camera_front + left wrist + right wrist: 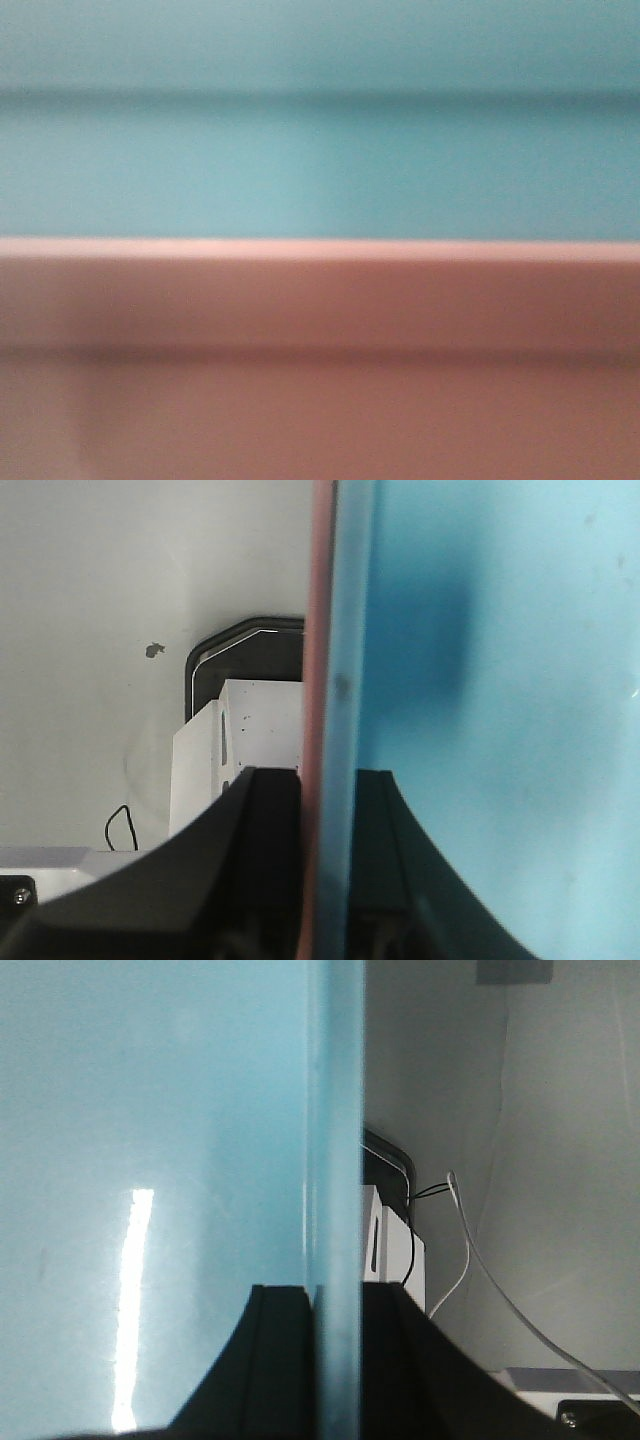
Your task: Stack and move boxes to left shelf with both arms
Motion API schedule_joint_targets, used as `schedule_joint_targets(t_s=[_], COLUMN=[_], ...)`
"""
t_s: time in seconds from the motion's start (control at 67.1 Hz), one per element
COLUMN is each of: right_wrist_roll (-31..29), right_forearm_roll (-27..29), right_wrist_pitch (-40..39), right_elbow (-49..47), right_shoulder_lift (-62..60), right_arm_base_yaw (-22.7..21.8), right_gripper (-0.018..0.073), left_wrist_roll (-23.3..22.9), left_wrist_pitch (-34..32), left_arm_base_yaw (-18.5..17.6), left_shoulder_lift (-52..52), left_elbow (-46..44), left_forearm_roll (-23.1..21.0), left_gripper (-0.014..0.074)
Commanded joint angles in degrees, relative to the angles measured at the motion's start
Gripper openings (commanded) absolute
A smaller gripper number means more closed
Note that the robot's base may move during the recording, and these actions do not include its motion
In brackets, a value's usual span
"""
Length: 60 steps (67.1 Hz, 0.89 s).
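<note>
Blue and pink are filling the whole front view, so close that everything is blurring: the blue box (pixel 320 160) is sitting above the pink box (pixel 320 380), the pale rim of the pink one running straight across under the blue wall. One is nested in the other, blue inside pink.

From the left wrist view, the left claw (pixel 325 880) is clamping both walls together. One black finger (pixel 265 850) is pressing on the outer side against the thin pink edge (pixel 318 680), and the other is sitting inside against the blue wall (pixel 500 730). So that claw is closed on the doubled rim of the stacked boxes.

From the right wrist view, the right claw (pixel 335 1360) is doing the same on the opposite side, its fingers (pixel 280 1350) pinching the blue wall (pixel 150 1160) between them. Only blue is showing there; the pink edge is not visible from this angle.

Beyond the boxes, both wrist views are looking down at a pale surface, a white block-shaped unit (pixel 240 750) with a dark rounded base (pixel 240 655) behind it, and a few thin black and white cables (pixel 470 1250) trailing past. No writing or label is legible anywhere. The shelf is not appearing in any view, so where the boxes are in relation to it cannot be told.
</note>
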Motion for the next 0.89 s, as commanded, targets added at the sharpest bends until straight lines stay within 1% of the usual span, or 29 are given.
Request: schedule_joint_targets(t_s=[0.0,0.88], right_wrist_roll=[-0.3,-0.3], right_forearm_roll=[-1.5,-1.5], right_wrist_pitch=[3.7,3.7], right_elbow=[-1.7,-1.7], right_shoulder_lift=[-1.9,-1.9], right_arm_base_yaw=[0.0,0.0], right_gripper=[0.0066,0.0066], left_wrist_roll=[-0.6,-0.6], left_wrist_pitch=[5.3,5.3], left_arm_base_yaw=[0.2,0.2], left_shoulder_lift=[-2.3,-2.3], left_elbow=[-2.1,-2.1], left_forearm_roll=[-1.6,-1.6], left_gripper=[-0.0012,-0.0012])
